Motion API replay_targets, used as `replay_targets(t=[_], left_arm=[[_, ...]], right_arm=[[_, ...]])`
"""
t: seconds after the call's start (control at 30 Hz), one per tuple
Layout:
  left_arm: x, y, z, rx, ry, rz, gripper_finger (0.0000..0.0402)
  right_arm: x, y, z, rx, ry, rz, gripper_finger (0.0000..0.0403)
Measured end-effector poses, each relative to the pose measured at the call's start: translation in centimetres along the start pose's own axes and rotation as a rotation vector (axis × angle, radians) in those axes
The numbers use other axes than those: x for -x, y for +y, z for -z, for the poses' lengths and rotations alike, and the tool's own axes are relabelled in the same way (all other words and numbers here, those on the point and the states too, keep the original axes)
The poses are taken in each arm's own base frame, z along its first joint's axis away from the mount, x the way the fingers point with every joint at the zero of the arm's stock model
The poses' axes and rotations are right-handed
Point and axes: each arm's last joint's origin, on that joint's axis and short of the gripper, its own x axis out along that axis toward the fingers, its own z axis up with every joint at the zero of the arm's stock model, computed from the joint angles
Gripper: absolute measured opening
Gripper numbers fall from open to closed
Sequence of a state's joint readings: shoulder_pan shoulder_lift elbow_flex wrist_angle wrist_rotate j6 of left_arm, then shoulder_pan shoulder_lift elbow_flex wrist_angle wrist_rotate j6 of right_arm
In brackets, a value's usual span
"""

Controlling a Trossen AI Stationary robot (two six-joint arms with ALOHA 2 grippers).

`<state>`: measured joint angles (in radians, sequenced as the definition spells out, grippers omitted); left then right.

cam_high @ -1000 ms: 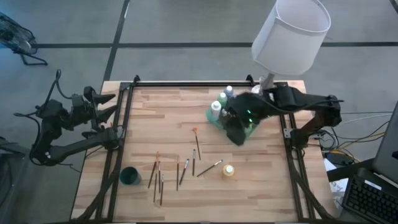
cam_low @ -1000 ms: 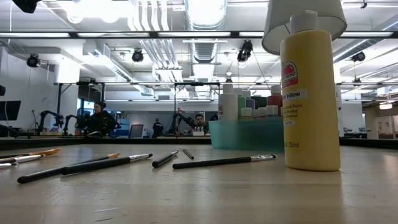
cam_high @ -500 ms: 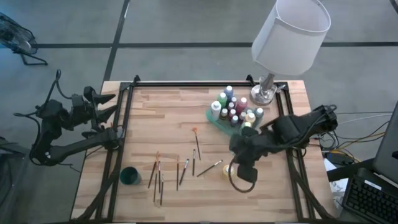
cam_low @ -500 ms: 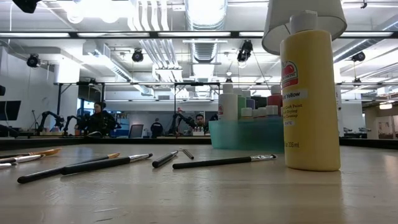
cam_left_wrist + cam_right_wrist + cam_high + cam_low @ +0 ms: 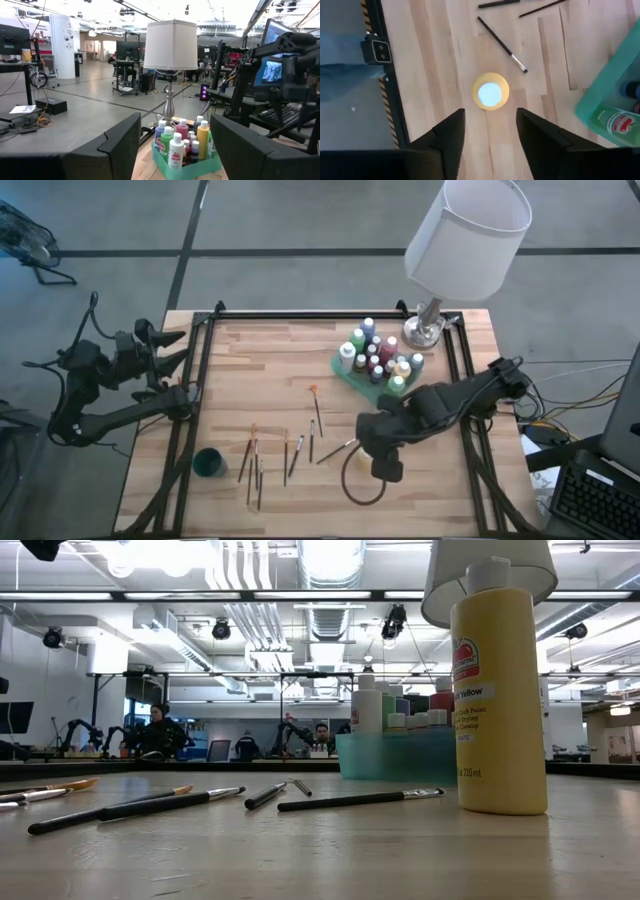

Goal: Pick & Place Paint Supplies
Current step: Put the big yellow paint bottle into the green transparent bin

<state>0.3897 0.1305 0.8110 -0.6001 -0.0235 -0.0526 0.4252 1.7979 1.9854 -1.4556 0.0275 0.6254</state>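
Table [image 5: 260,370], pale wood planks inside a dark metal frame, seen whole from above.

Lamp [image 5: 466,240], white shade on a metal stem, standing at the table's far right corner, just behind the tray.

Right arm, reaching in from the table's right edge toward the near middle. Right gripper [image 5: 489,131] poised straight above the yellow paint bottle [image 5: 490,93], fingers [image 5: 447,137] spread apart with the bottle's white cap showing in the gap; nothing held.

Left arm, folded beyond the table's left edge. Left gripper [image 5: 172,145] off the table, fingers wide apart, empty, facing across toward the lamp and tray.

Tray [image 5: 352,376], translucent green, far right part of the table, packed with upright paint bottles [image 5: 372,352]: white caps, with green, pink, yellow, blue and dark bodies among them.

Yellow paint bottle, one, upright on bare wood near the table's front, apart from the tray, hidden under the right gripper in the high view; it stands tall at the right of the low view, red-and-white label facing the camera.

Cup [image 5: 209,463], small, dark green, near the front left corner.

Brushes [image 5: 254,462], thin, lying loose across the front middle of the table; several close together right of the cup, one with an orange tip [image 5: 316,406] farther back, one [image 5: 502,44] just beside the yellow bottle without touching it.
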Motion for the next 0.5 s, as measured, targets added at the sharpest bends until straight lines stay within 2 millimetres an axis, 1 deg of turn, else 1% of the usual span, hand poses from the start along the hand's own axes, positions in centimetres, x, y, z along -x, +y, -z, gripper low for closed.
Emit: replay_targets(t=[0.2,0.5], left_arm=[[0.0,0.0,0.0,0.000,0.000,0.000,0.0243],[0.0,0.0,0.0,0.000,0.000,0.000,0.0243]], right_arm=[[-1.9,0.5,-0.6,0.006,0.040,0.027,0.0208],[-4.8,1.1,-1.2,0.010,0.108,0.074,0.0232]])
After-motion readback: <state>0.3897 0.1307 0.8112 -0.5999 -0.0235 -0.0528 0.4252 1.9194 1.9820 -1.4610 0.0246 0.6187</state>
